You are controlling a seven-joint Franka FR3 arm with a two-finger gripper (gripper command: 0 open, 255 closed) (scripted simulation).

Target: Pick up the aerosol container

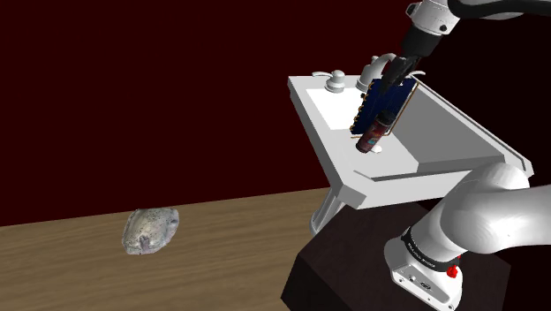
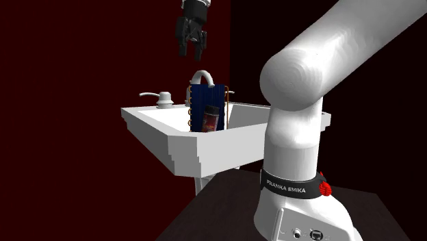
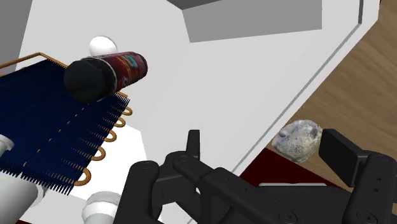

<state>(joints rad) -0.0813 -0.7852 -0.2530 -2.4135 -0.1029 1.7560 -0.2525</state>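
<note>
white sink [image 1: 353, 181] on a pedestal, wood floor [image 1: 230, 252] below it. curved faucet [image 2: 202, 74] and a round knob [image 2: 164, 99] sit on the sink's back edge.

dark blue rack [image 2: 204, 94] with copper-coloured loops along one side stands on end in the basin, close to the faucet edge. aerosol can [image 1: 374, 131], dark red body with a black cap, is in the basin, tilted, resting against the rack's face, cap end up. wrist view looks down onto the cap, can [image 3: 108, 71] lying across the rack's [image 3: 51, 121] edge.

gripper [image 2: 191, 51] hangs above the faucet and rack, fingers pointing down, well apart from the can. fingers spread, nothing between them; wrist view shows the same gap at the gripper [image 3: 267, 143].

grey mottled stone-like lump [image 1: 150, 231] on the floor, well away from the sink's front corner. dark box stand [image 1: 344, 269] beside the pedestal.
</note>
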